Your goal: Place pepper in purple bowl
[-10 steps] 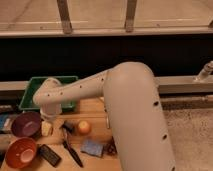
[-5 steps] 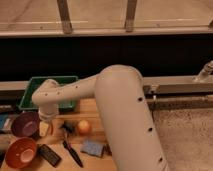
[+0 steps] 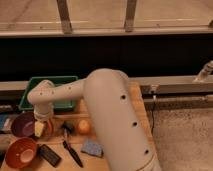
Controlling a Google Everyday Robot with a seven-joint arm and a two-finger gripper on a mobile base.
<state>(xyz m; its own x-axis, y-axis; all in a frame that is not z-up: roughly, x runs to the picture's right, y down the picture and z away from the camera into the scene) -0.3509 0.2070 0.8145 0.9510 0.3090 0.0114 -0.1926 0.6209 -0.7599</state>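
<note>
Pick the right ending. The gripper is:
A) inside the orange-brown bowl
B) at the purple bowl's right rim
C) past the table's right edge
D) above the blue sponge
B: the gripper hangs at the right rim of the purple bowl, well left of the blue sponge and farther back than the orange-brown bowl.

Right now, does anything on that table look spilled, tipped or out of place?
Nothing stands out. The purple bowl and the orange-brown bowl sit upright, the orange fruit and blue sponge rest on the table, and the gripper hangs beside the purple bowl.
</note>
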